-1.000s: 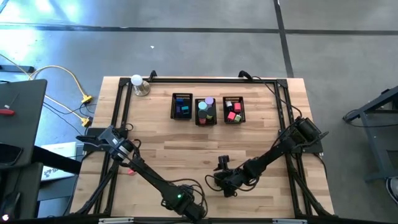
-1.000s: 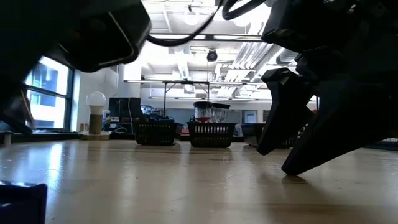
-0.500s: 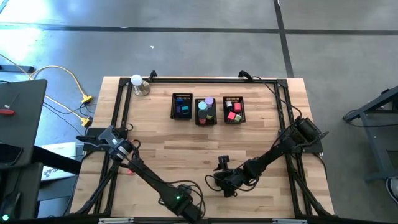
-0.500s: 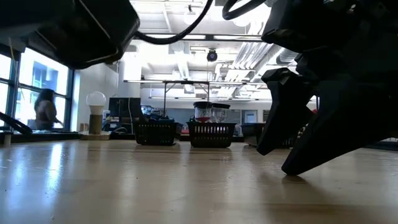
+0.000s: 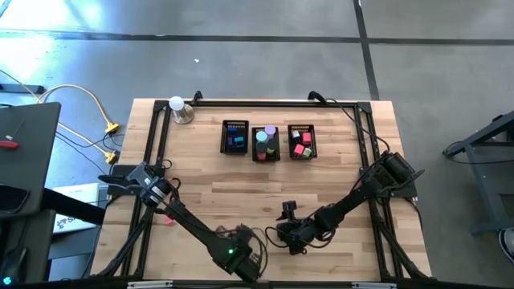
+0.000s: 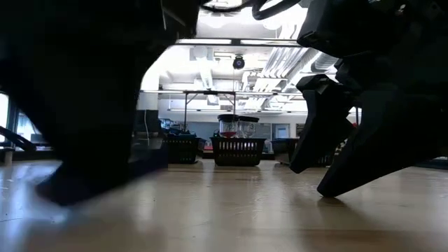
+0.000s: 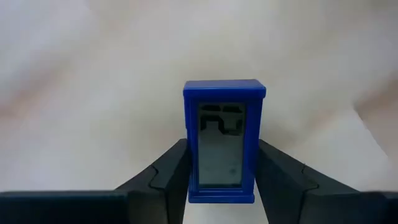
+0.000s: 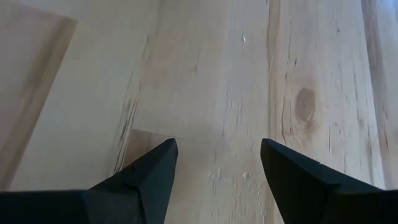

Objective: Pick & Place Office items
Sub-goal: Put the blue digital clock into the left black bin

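The pale wooden surface (image 5: 241, 185) carries three black mesh bins (image 5: 268, 141) in a row along its far side, holding small coloured office items (image 5: 301, 144), with a white ball lamp (image 5: 178, 107) toward the far left corner. At the near edge, the left claw (image 7: 219, 177) is clamped on a blue block (image 7: 222, 140), its fingers (image 7: 168, 171) pressing both long sides. The right claw (image 8: 217, 165), near the surface's middle, stands apart and holds nothing, hovering just above bare wood.

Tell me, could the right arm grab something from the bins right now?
Probably yes, after a long stretch. Its tool sits open and empty low at the table's near edge, the three bins are across the table, and only bare wood lies between.
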`<act>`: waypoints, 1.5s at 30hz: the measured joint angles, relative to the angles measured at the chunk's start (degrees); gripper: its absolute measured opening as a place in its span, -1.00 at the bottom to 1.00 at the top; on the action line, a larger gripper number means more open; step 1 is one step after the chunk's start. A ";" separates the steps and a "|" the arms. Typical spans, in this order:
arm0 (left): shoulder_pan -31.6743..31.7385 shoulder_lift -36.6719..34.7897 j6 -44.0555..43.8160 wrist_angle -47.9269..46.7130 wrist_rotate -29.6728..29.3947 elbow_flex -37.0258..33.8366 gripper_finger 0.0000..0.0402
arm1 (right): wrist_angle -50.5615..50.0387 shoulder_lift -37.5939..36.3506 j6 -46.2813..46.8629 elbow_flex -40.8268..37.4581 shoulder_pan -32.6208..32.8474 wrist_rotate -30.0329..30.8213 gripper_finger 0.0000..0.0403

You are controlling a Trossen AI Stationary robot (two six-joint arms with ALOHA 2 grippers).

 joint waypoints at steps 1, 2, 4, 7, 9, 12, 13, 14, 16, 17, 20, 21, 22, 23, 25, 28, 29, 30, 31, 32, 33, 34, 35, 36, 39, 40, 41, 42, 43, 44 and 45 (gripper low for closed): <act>0.04 -0.90 0.54 -2.20 -1.97 -0.02 -0.28 | -0.16 -0.20 0.03 -0.02 -0.02 0.10 0.12; 0.12 -2.21 1.24 -4.05 -4.36 0.00 -0.29 | -0.54 -0.38 0.21 0.00 -0.12 0.00 0.12; 0.32 -4.63 3.12 -6.99 -8.82 0.24 -0.30 | -1.71 -1.15 0.23 -0.04 -0.44 -0.20 0.12; 0.56 -7.25 6.80 -9.77 -16.67 0.22 -0.30 | -3.27 -2.82 0.14 -0.29 -1.09 -0.21 0.12; 0.57 -8.89 9.61 -9.78 -22.81 0.22 -0.30 | -4.54 -4.03 -0.09 -0.41 -1.61 0.95 0.12; 0.58 -11.29 14.70 -9.58 -31.12 0.31 -0.30 | -4.77 -5.96 -0.22 -0.48 -2.12 5.66 0.12; 0.59 -11.75 16.38 -9.55 -33.36 0.31 -0.30 | -4.50 -6.93 -0.20 -0.40 -2.12 8.12 0.12; 0.54 -12.10 18.09 -9.46 -35.19 0.31 -0.30 | -4.15 -7.86 -0.15 -0.35 -2.08 10.16 0.12; 0.03 -12.90 21.72 -8.70 -38.72 0.26 -0.31 | -4.01 -9.21 -0.04 -0.31 -1.72 13.48 0.12; -0.30 -13.36 23.84 -7.80 -40.71 0.26 -0.31 | -4.21 -10.03 -0.08 -0.37 -1.38 14.97 0.12; -1.77 -14.31 28.46 -5.09 -46.09 0.31 -0.31 | -3.35 -13.50 -1.02 -0.26 -0.02 20.02 0.12; -2.30 -14.52 29.88 -4.07 -47.01 0.31 -0.31 | -3.19 -14.61 -1.44 -0.20 0.57 21.24 0.12; -2.91 -14.71 30.90 -3.33 -47.67 0.31 -0.31 | -3.41 -15.83 -1.87 -0.23 1.39 22.49 0.12; -3.45 -14.89 32.01 -2.39 -48.18 0.31 -0.31 | -3.69 -17.05 -2.36 -0.30 2.26 23.39 0.12; -4.41 -15.25 34.65 0.08 -49.62 0.31 -0.30 | -2.74 -19.72 -3.20 -0.24 3.97 24.28 0.12; -5.44 -15.47 40.35 5.00 -50.42 0.32 -0.29 | -1.94 -24.37 -4.33 -0.24 6.96 24.96 0.12; -5.47 -15.56 43.01 6.98 -50.34 0.33 -0.29 | -1.14 -25.67 -4.71 -0.17 7.77 24.91 0.12; -5.49 -15.64 45.92 8.96 -49.92 0.33 -0.29 | -0.41 -26.90 -5.39 -0.13 8.57 24.75 0.12; -5.23 -15.72 49.33 11.87 -48.86 0.33 -0.28 | 0.23 -27.99 -6.17 -0.13 9.33 24.01 0.12; -4.78 -15.78 53.23 15.13 -47.39 0.33 -0.28 | 0.90 -29.03 -7.15 -0.13 10.11 23.10 0.12; -4.28 -15.84 57.24 18.31 -45.77 0.33 -0.28 | 1.73 -29.93 -7.99 -0.13 10.79 21.83 0.12; -3.81 -15.84 61.33 21.78 -44.20 0.33 -0.28 | 3.02 -30.70 -9.00 -0.13 11.27 20.18 0.12; -3.33 -15.84 65.52 25.14 -42.50 0.33 -0.28 | 4.48 -31.27 -10.25 -0.11 11.59 18.15 0.12; -2.80 -15.84 69.07 28.24 -40.62 0.33 -0.28 | 5.66 -31.80 -11.76 -0.11 11.94 16.12 0.12; -1.55 -15.84 77.23 35.51 -35.50 0.33 -0.28 | 8.43 -33.32 -16.28 -0.11 13.43 11.84 0.12; -1.29 -15.84 79.11 37.18 -34.30 0.33 -0.28 | 9.22 -33.78 -17.19 -0.11 14.01 12.38 0.12; -1.14 -15.84 80.86 38.70 -33.39 0.33 -0.28 | 9.80 -34.14 -18.28 -0.07 14.60 13.48 0.12; -1.03 -15.84 82.33 40.13 -32.38 0.33 -0.28 | 9.99 -34.49 -19.64 -0.04 15.29 14.89 0.12; -0.96 -15.84 83.39 41.34 -31.41 0.33 -0.28 | 10.01 -34.69 -21.13 -0.04 16.12 16.68 0.12; -0.96 -15.86 84.14 42.29 -30.53 0.33 -0.28 | 10.00 -34.89 -22.89 -0.04 16.91 18.38 0.12; -0.94 -15.86 84.26 43.00 -29.88 0.33 -0.28 | 10.05 -34.99 -25.12 -0.04 17.67 19.57 0.12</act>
